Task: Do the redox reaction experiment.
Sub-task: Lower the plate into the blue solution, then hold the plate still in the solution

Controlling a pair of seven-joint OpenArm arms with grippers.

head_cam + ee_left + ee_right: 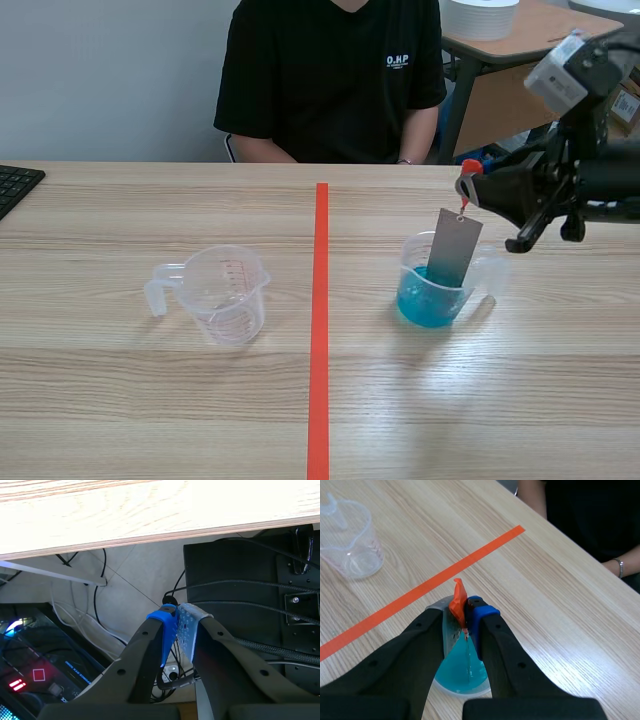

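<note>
Over my desk [150,400]: right pincer [463,616] pinches red tab [458,599]; flat grey plate [455,245] dangles into clear blue-filled beaker [428,306]; left pincer [176,626] closed, empty.

Bright, even indoor light. Broad glare lies on the table [520,385], near right. The blue-filled cup [432,300] casts a soft shadow rightward. The left wrist view shows a dim under-table area.

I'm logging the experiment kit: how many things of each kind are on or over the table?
Measuring cups: 2 (empty cup, cup of blue liquid)
Metal plates: 1 (metal plate, lower end inside that cup)
Keyboards: 1 (keyboard)
Total: 4
</note>
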